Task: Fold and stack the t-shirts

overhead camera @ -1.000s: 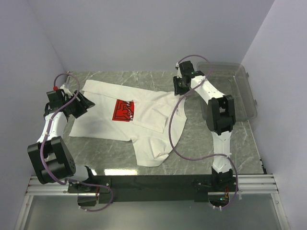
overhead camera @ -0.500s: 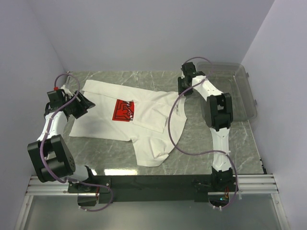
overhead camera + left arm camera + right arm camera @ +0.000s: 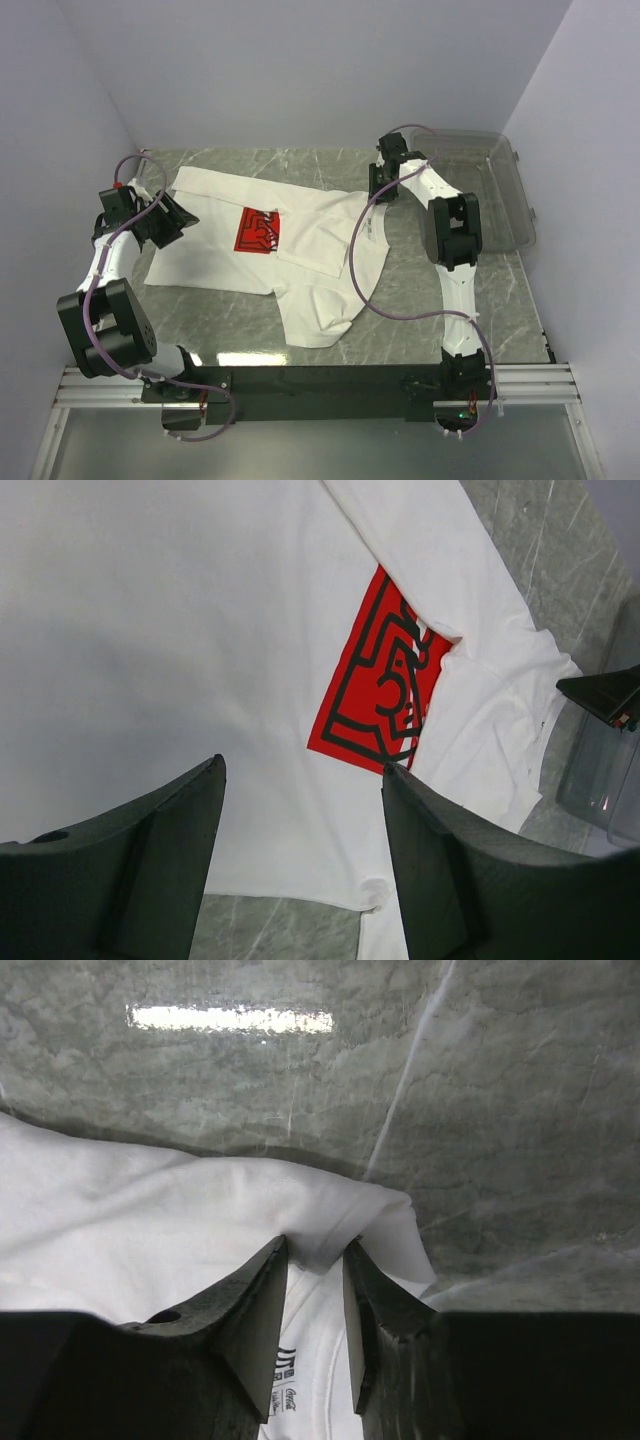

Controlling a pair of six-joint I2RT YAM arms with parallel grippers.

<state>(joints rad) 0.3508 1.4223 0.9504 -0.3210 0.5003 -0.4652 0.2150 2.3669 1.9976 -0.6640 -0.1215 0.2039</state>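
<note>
Pinching t-shirt edge, right gripper, left gripper spread above it

White t-shirt, red square print with black line pattern. Grey-green veined marble table. Smoky clear bin. My fingers black, my cables purple.

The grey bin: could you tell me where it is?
In the top view the bin sits at the far right corner of the table, beside the right gripper.
</note>
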